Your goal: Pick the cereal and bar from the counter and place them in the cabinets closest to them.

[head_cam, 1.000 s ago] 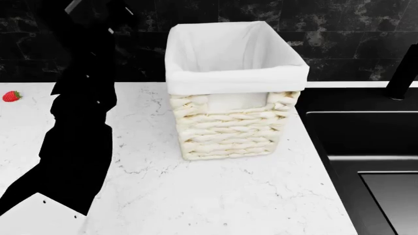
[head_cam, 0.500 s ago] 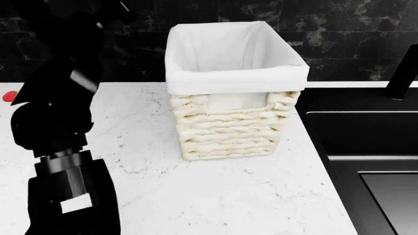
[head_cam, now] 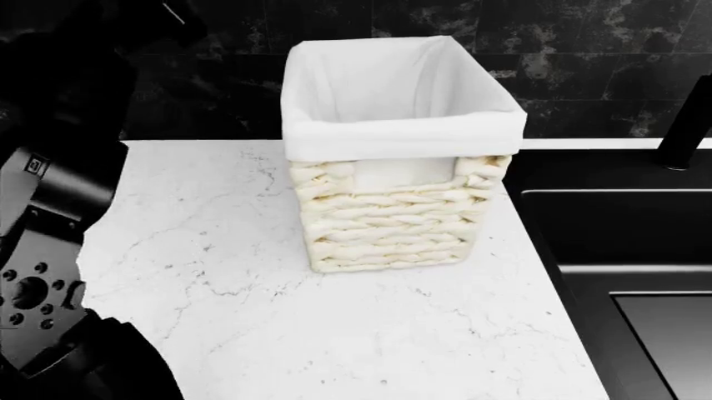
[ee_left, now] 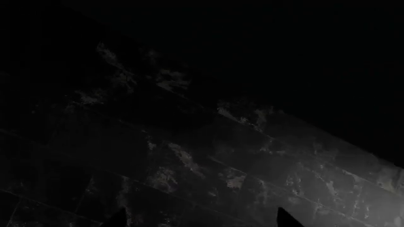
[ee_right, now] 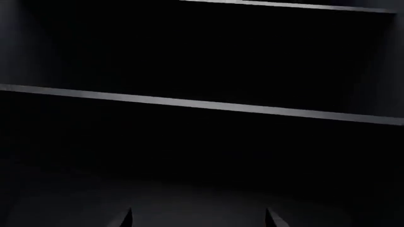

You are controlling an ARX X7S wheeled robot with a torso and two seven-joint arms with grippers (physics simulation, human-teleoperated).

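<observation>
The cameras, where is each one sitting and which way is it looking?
Head view: on the robot's head, looking down at the counter, basket, sink; left arm shows.
Left wrist view: by the left gripper, facing the dark tile wall; fingertips apart.
Right wrist view: by the right gripper, facing dark shelves; fingertips apart.
Shared: head and left wrist views both show that wall.
</observation>
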